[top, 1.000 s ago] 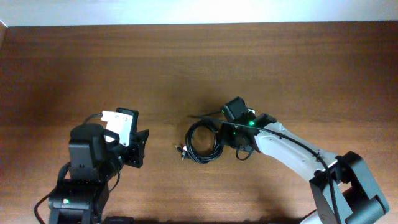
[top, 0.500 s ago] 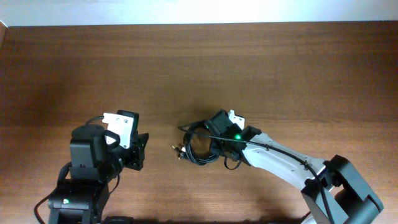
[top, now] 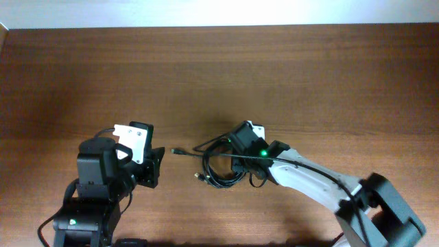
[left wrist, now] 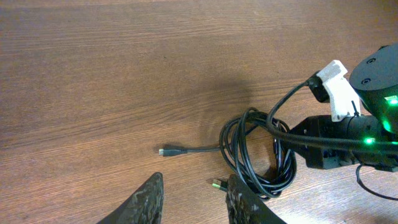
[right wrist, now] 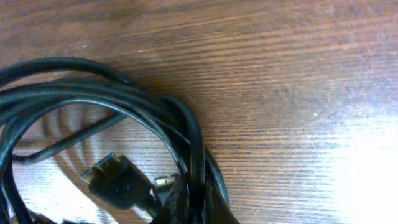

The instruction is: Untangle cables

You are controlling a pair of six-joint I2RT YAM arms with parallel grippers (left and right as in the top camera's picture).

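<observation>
Overhead, the left gripper (top: 152,167) is hanging at the left of the wooden table (top: 309,68), apart from the work. In its own wrist view its two fingers (left wrist: 152,200) are standing partly open with nothing between them.

Further right, one loose end of the cables (top: 221,168) is trailing out of the bundle toward the left. Its small metal plug (left wrist: 169,150) is lying flat on bare wood between the left gripper and the coil. A second plug (left wrist: 216,183), greenish at the tip, is poking out at the coil's lower left edge. The cables themselves are lying near the table's middle as several black loops stacked on one another, not yet separated.

At the coil's right side the right gripper (top: 234,159) is sitting against the loops. The right wrist view is showing strands and a dark connector (right wrist: 115,180) close under the camera, with the bundle running down to where the fingertips would be. The tips are mostly out of frame, so I cannot tell whether the jaws are pinching a strand or only resting beside it.

Judging from this, the task is sitting at an early step: one tail is lying free while the main coil is not yet opened. The next move is likely calling for the left gripper to reach across to the stray plug and close on it. Meanwhile the right would be anchoring the coil, so that the tail can be drawn out without dragging the whole bundle along.
</observation>
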